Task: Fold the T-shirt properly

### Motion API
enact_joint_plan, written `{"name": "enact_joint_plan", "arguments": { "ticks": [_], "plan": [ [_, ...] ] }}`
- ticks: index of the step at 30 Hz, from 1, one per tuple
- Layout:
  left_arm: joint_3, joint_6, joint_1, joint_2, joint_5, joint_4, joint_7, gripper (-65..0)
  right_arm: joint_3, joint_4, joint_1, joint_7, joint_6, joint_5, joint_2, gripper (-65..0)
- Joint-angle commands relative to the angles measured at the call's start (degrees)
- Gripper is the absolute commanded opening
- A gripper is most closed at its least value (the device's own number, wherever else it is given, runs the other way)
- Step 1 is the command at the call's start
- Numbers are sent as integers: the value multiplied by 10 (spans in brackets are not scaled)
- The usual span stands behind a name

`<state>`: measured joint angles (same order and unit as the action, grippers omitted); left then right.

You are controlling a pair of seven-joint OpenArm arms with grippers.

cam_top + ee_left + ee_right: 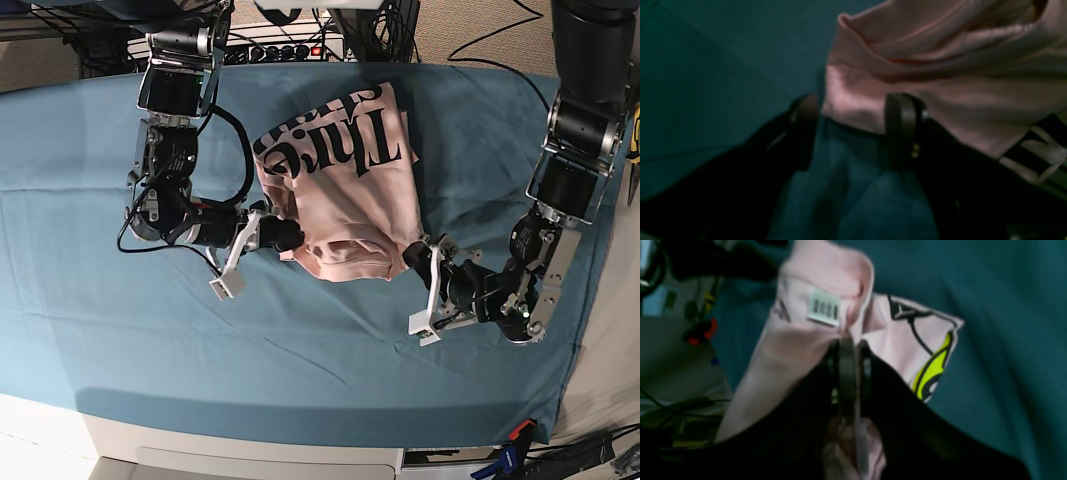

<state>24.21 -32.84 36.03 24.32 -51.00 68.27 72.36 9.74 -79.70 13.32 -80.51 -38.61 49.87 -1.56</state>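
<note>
The pale pink T-shirt [345, 205] lies bunched in the middle of the table, its black lettering [330, 140] facing up at the far end. My right gripper [288, 235] is at the shirt's near left edge. In the right wrist view that gripper [849, 373] is shut on a pink fold of the T-shirt [790, 350], just below a white label [824, 308], with a yellow mark [935, 365] to the right. My left gripper [414, 255] is at the shirt's near right corner. Its jaws [853, 123] stand open, with the shirt's corner [853, 106] between the fingertips.
A teal cloth sheet [100, 300] covers the whole table under the shirt. Cables and equipment [290, 45] sit behind the far edge. The table's white front edge [250, 450] runs along the bottom, and the sheet ends near the left arm's base [585, 130] on the right.
</note>
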Motion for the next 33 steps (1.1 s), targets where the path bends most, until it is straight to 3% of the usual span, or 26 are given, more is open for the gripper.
{"name": "enact_joint_plan", "arguments": {
  "ticks": [1,12,22,27,33],
  "plan": [
    [-5,0,19,4,-6,7,-8,-320,1,-9,15,17,-1,6,-2,-650],
    [-5,0,19,4,-7,7,-8,-320,1,-51,15,42,40,-129,-2,-650],
    [-5,4,19,1,-7,7,-8,-320,1,-84,14,37,42,-141,-2,-647],
    [-5,4,10,2,-7,7,-8,-320,1,-84,15,29,42,-141,-12,-417],
    [-5,4,-27,2,-6,7,-8,-319,1,-85,19,13,67,-141,-76,-399]
  ]
}}
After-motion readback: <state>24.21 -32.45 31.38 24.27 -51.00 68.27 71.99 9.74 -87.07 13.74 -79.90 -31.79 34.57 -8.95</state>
